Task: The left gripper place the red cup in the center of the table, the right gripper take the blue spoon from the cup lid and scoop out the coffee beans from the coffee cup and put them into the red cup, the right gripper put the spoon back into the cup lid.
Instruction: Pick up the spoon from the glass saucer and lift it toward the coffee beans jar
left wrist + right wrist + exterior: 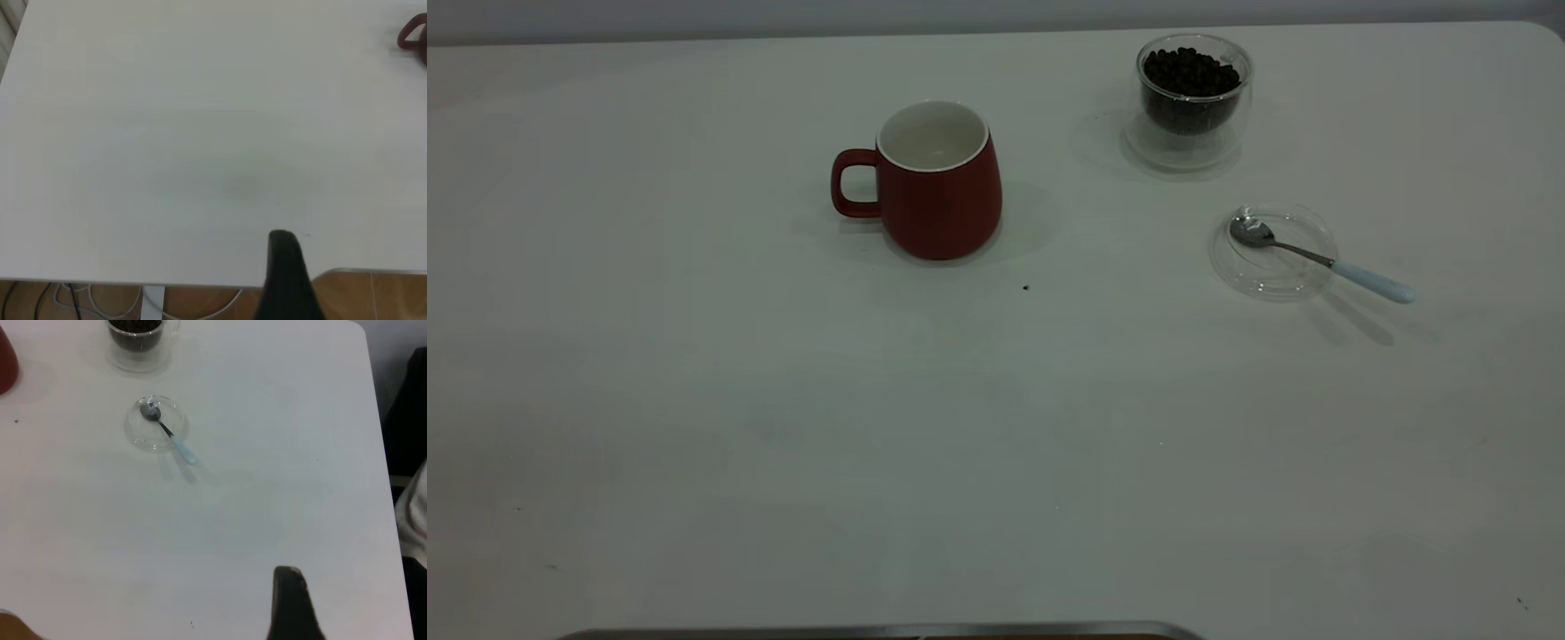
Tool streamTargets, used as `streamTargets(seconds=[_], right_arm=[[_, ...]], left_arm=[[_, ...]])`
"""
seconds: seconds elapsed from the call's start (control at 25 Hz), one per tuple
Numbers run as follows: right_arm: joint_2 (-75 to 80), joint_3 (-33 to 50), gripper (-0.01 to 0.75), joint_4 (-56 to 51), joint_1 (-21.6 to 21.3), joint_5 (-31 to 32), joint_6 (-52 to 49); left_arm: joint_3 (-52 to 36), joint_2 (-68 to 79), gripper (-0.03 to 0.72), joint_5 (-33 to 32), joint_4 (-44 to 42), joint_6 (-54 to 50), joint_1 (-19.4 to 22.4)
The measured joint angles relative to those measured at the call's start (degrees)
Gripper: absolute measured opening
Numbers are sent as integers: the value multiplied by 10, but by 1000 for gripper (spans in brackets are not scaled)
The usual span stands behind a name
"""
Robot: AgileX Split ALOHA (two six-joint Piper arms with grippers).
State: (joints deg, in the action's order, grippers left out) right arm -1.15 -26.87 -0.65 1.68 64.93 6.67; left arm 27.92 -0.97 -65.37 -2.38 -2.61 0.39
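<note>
Red cup (pixel 938 182) stands unobstructed; blue spoon (pixel 1325 260) rests on the cup lid (pixel 1272 252) near the coffee cup (pixel 1192 96). Both claws' states probably can't be told.

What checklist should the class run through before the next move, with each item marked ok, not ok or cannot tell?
1. Red cup upright, mouth open: ok.
2. Red cup holds no beans so far: ok, its white inside looks bare.
3. Coffee cup upright and filled with coffee beans: ok.
4. Blue spoon resting with its bowl in the cup lid, handle sticking out over the rim: ok.
5. Left claw and right claw open: cannot tell; only one dark fingertip shows in each wrist view.
6. Table between cup and spoon unobstructed: ok.
</note>
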Motion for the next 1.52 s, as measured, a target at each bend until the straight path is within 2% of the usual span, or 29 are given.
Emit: streamTargets(seconds=[1.28,1.4,1.52], right_arm=[[0,0,516,1,0,-1,-6],[16,-12,516,1,0,-20,-26],[83,-23,516,-4,0,-83,-67]], left_arm=[[0,-1,587,0,0,0,0],[0,-1,587,0,0,0,0],[0,-1,587,0,0,0,0]])
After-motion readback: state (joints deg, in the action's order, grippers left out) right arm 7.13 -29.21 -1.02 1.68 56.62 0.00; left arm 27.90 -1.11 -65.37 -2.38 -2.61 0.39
